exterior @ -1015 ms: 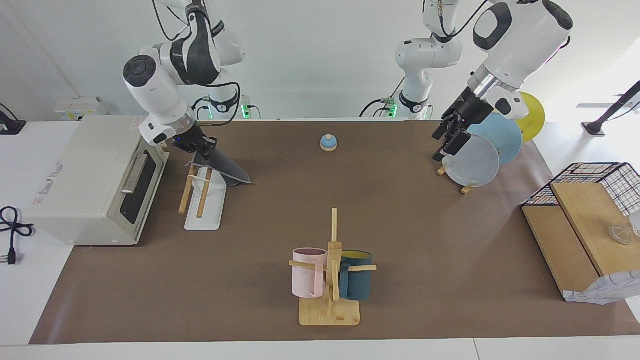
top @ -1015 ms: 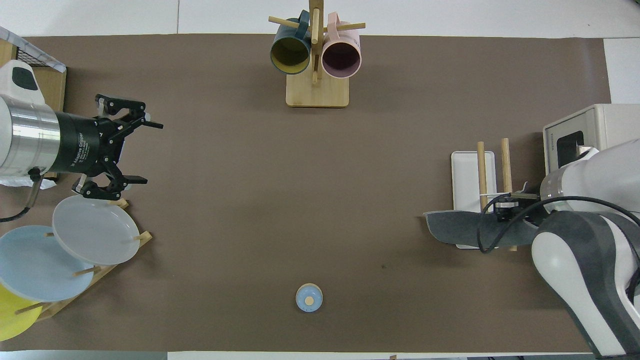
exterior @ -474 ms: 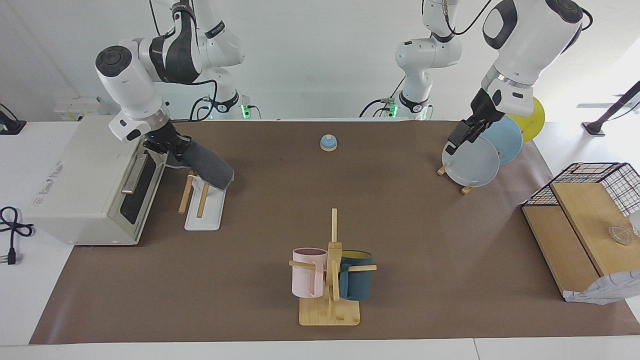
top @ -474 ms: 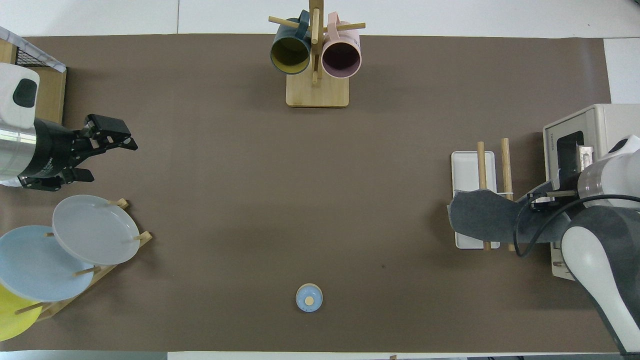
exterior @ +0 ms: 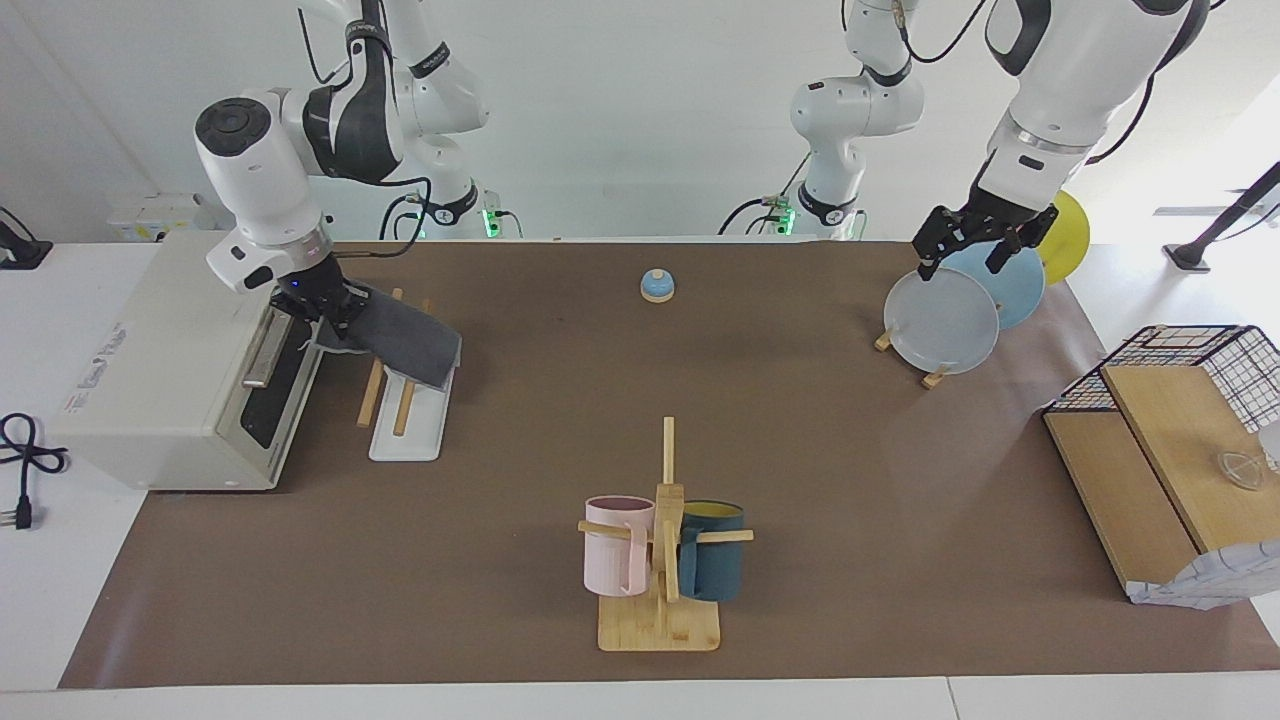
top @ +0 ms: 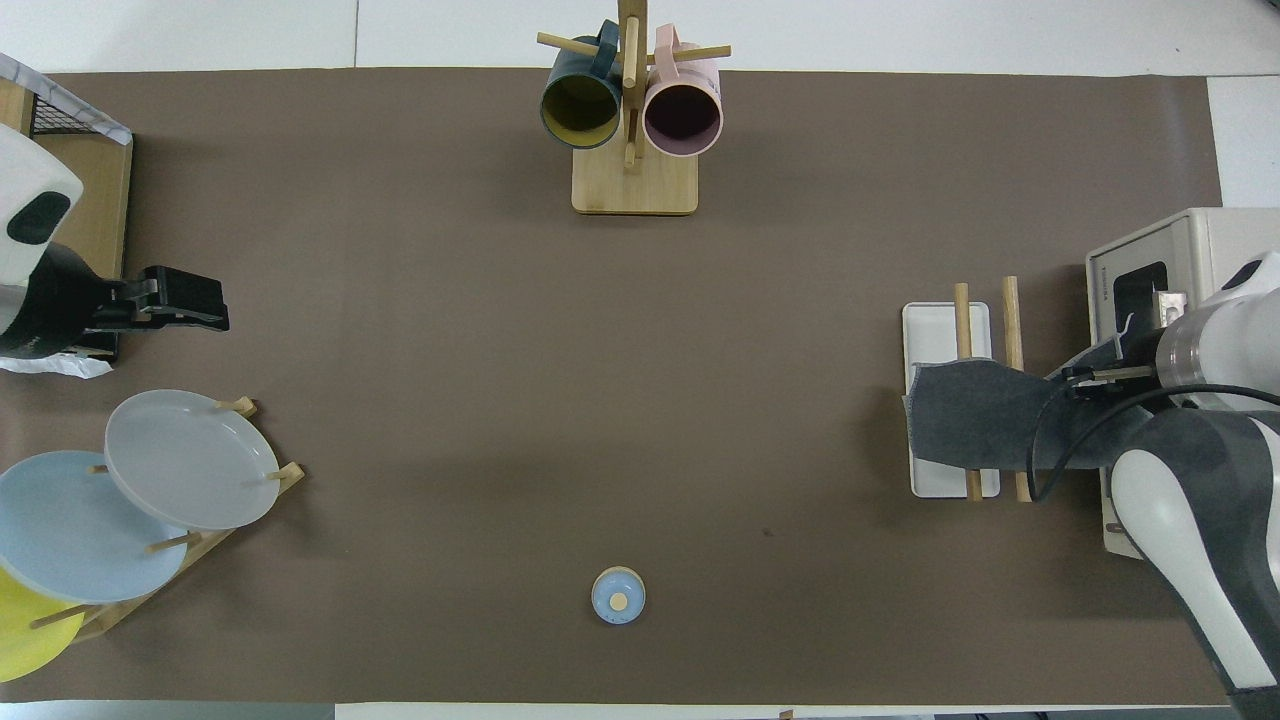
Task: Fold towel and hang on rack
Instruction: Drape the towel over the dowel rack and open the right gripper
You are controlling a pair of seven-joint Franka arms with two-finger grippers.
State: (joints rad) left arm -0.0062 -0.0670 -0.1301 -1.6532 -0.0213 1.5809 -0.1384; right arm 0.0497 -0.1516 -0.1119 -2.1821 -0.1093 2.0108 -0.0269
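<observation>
Grey-faced soft cloth towel [exterior: 400, 338], folded, lies draped across the rack of two light wooden rods on a flat white base [exterior: 405, 425], beside the front of the cream toaster oven [exterior: 150, 360] at the right arm's end of the table. Right gripper [exterior: 322, 303] is pinched shut on the towel's oven-side edge, over the rack's oven side; the other edge hangs just over the white base. Step in hand, as I judge it: hanging, the fold looks done. Next move likely calls for lowering so the cloth settles evenly on both rods, then letting go without dragging it off; the cloth sits skewed toward the robots' end of the rods, so it could slip. Left gripper [exterior: 968, 243] waits with fingers spread wide, holding nothing, over the mat beside the grey round plate [exterior: 942, 322] in the wooden plate stand, with a blue plate and a yellow plate next to it. Brown mat [exterior: 560, 420] covers the white table. Also on it: small blue bell [exterior: 656, 286] near the robots, wooden mug tree [exterior: 662, 560] with a pink mug and a dark teal mug, wire basket on a wooden box [exterior: 1170, 420]. White wall past the arm bases, black cable [exterior: 22, 460] on the table edge.
</observation>
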